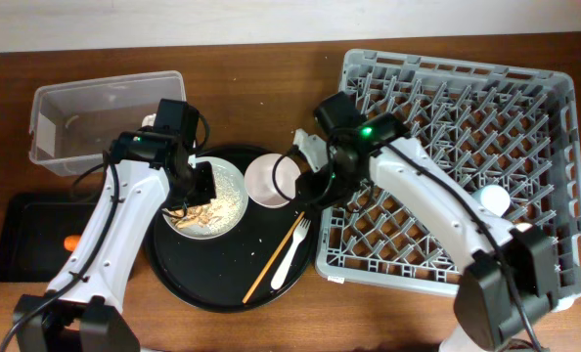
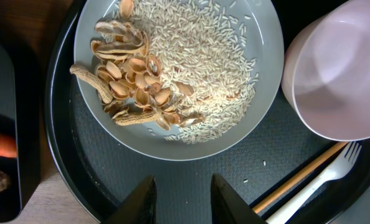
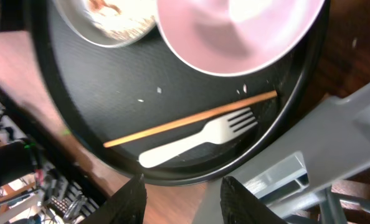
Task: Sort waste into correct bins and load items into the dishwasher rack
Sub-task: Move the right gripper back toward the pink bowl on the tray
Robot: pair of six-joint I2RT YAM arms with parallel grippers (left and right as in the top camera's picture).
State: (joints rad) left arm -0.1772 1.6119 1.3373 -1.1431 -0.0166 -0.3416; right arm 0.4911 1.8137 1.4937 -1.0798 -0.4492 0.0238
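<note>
Left claw (image 2: 184, 186), right claw (image 3: 182, 186) released; peanut shells (image 2: 129, 81) on plate (image 2: 130, 139), left wrist and overhead.

Robot lab setup, left arm (image 1: 114, 225) and right arm (image 1: 427, 193) at wooden table (image 1: 261, 54), dishwasher rack (image 1: 525, 108) alongside

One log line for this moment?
left fingers open near plate | right fingers open near fork | bowl on round tray
</note>
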